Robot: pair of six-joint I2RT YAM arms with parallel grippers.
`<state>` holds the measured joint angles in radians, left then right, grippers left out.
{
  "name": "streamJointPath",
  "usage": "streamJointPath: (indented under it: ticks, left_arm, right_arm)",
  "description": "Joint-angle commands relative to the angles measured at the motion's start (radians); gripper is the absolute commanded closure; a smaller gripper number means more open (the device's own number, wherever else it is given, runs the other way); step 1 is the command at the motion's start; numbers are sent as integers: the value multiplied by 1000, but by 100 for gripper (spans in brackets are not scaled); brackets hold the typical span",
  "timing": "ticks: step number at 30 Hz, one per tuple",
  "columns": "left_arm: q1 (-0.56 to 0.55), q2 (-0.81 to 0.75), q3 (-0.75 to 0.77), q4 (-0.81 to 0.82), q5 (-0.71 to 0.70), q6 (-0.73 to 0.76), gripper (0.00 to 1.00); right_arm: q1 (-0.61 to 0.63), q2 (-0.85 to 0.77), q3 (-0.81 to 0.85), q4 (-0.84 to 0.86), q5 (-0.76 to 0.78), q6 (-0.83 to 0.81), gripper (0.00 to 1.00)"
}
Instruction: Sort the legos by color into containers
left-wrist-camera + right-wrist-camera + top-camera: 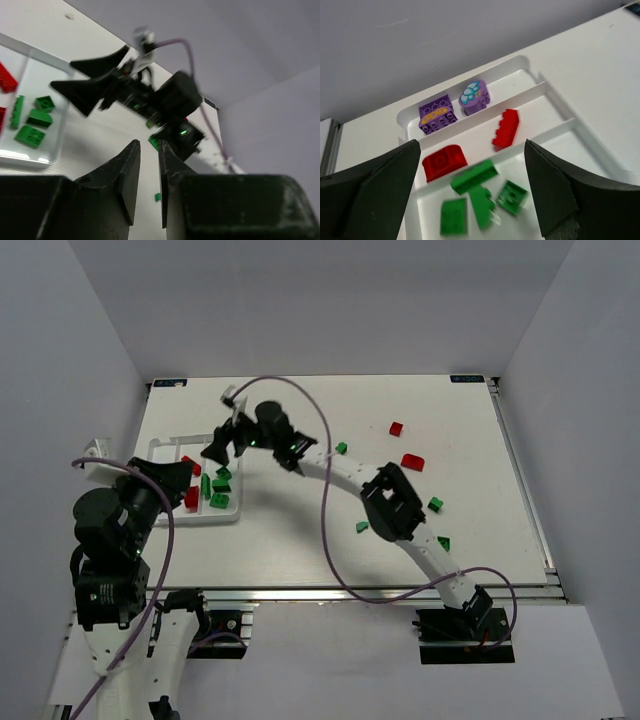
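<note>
Right gripper (470,195) spread wide over white tray (160,445) near left counter edge, green brick (475,176) seemingly just dropped; left gripper (149,172) narrow, empty. Next: fetching another green brick (436,504) toward right edge.

We see even, diffuse overhead light on the white table (330,540), bright with no harsh glare; shadows under the arms are soft and faint. The overhead view is soft in its fine detail. In the left wrist view the right gripper (95,82) is smeared by motion blur, and the near fingers (125,180) are dark and soft. In the right wrist view the green bricks (480,197) blur, while the purple ones (455,107) stay crisp.
</note>
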<state>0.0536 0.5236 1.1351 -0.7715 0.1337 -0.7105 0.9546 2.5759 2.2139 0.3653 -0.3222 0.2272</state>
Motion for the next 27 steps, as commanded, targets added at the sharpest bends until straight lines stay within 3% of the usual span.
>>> streamJointPath:
  ticks: [1,6,9,11,13,14,20,21,22,24,27]
  left_arm:
    - [-3,49,-52,159,176,-27,68]
    - [-3,104,-144,268,263,-93,38]
    - [-3,150,-175,294,282,-104,28]
    - [-9,209,-187,291,293,-113,27]
    - [-72,249,-196,285,264,-127,25]
    - [-148,304,-195,278,230,-145,25]
    - [-518,611,-45,203,-135,-188,11]
    - [-549,657,-14,193,-181,-185,9]
    - [-579,708,23,160,-247,-179,4]
    - [-644,870,144,135,-275,-124,2]
    - [-690,1071,296,132,-284,4,2]
  right_arm:
    - [-140,-236,-48,-162,-271,-110,11]
    - [-360,-512,-313,-297,-390,-135,14]
    - [-490,-647,-411,-488,-390,-221,32]
    - [-560,-747,-512,-538,-397,-270,51]
    - [-670,-805,-571,-600,-405,-269,69]
    - [-733,-851,-612,-629,-400,-276,70]
    - [-898,-1013,-747,-850,-382,-469,35]
    - [-910,-1031,-779,-870,-373,-486,22]
    - [-922,-1060,-792,-912,-358,-502,17]
    - [-962,-1089,-827,-946,-367,-546,11]
    - [-1045,-1149,-881,-988,-480,-626,12]
